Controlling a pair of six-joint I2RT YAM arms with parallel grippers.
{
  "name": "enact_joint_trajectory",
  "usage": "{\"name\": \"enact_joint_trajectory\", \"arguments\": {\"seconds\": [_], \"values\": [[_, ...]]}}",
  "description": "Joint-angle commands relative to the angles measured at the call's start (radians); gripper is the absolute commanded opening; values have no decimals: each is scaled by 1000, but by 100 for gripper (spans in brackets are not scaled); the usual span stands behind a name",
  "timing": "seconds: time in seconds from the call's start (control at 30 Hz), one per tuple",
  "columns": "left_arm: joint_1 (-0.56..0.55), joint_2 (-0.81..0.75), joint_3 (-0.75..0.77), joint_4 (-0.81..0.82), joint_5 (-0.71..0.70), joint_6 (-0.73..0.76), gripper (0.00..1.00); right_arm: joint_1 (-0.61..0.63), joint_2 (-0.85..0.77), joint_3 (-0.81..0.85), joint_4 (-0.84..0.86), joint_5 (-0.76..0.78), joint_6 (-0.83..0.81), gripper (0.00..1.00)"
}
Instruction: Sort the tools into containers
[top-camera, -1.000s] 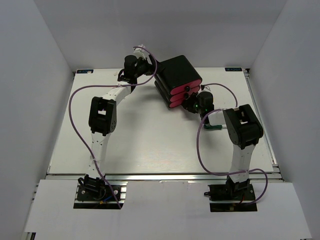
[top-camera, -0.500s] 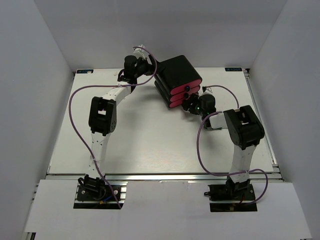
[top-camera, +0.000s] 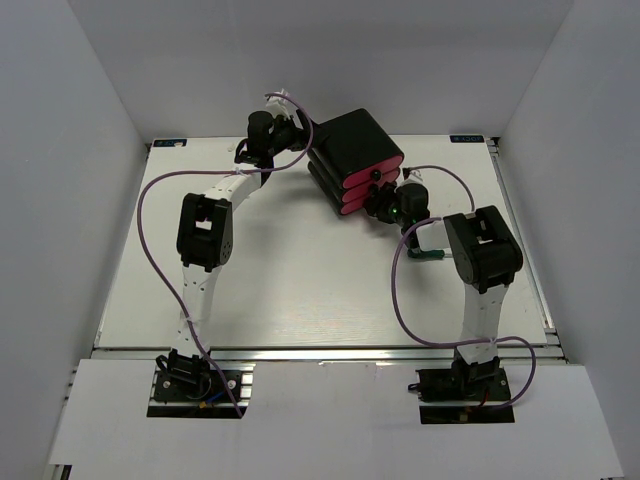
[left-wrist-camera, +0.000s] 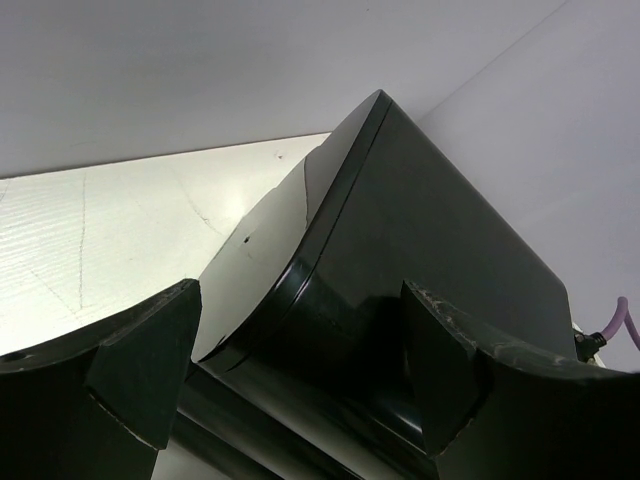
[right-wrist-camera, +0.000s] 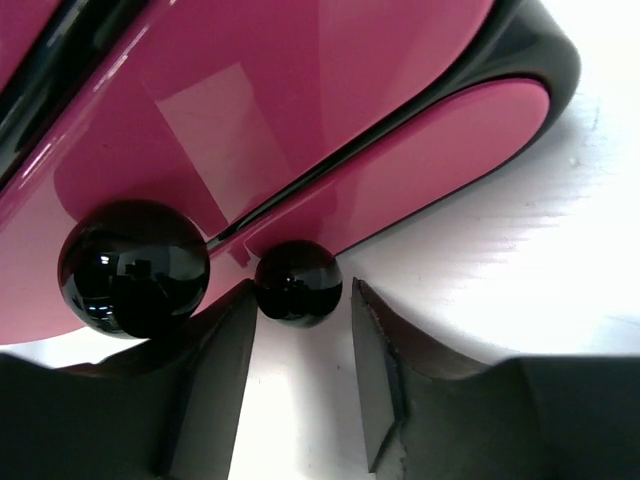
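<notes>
The containers are a black rounded box (top-camera: 350, 140) with three pink drawers (top-camera: 368, 181) facing front right. My left gripper (top-camera: 303, 137) is open at the box's back left, its fingers straddling the glossy black corner of the box (left-wrist-camera: 400, 240). My right gripper (top-camera: 376, 204) is open at the drawer fronts. In the right wrist view its fingertips (right-wrist-camera: 228, 320) flank the small black knob (right-wrist-camera: 298, 283) of the lowest pink drawer (right-wrist-camera: 440, 150); a larger knob (right-wrist-camera: 133, 268) sits to the left. One green-handled tool (top-camera: 430, 255) lies by the right arm. Other tools are out of view.
The white table (top-camera: 300, 280) is walled by grey panels on three sides. Purple cables (top-camera: 150, 220) loop beside both arms. The right arm's elbow (top-camera: 482, 250) stands close to the green-handled tool.
My right gripper has crept a little closer to the drawer fronts. The left arm and the box have hardly moved.
</notes>
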Motion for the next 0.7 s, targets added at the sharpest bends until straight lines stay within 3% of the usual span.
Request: {"name": "enact_joint_trajectory", "arguments": {"seconds": [0.0,0.2,0.67], "values": [[1,-60,-18,-61,17,17,89,-7,8,47,103,-5,-13,44],[1,-57,-18,-50,17,9,89,-5,-23,-2,132,-31,-29,29],[1,-69,-37,-38,23,8,89,-32,-178,-219,141,-108,-49,22]]}}
